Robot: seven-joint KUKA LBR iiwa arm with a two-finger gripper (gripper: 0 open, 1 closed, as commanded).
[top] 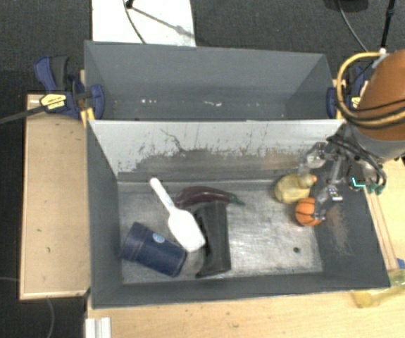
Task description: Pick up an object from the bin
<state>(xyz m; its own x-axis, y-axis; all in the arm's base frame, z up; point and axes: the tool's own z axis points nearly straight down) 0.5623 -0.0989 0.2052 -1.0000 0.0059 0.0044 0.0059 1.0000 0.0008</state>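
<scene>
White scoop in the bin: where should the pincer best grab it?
On the white scoop, probably the slim handle, from above, closing across its width: it juts free toward the back wall, while the wide head sits crowded between the blue cup and black block.

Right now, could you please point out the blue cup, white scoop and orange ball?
blue cup (153, 251): camera view, its side.
white scoop (187, 231): camera view, its bowl.
orange ball (303, 213): camera view, its middle.
</scene>
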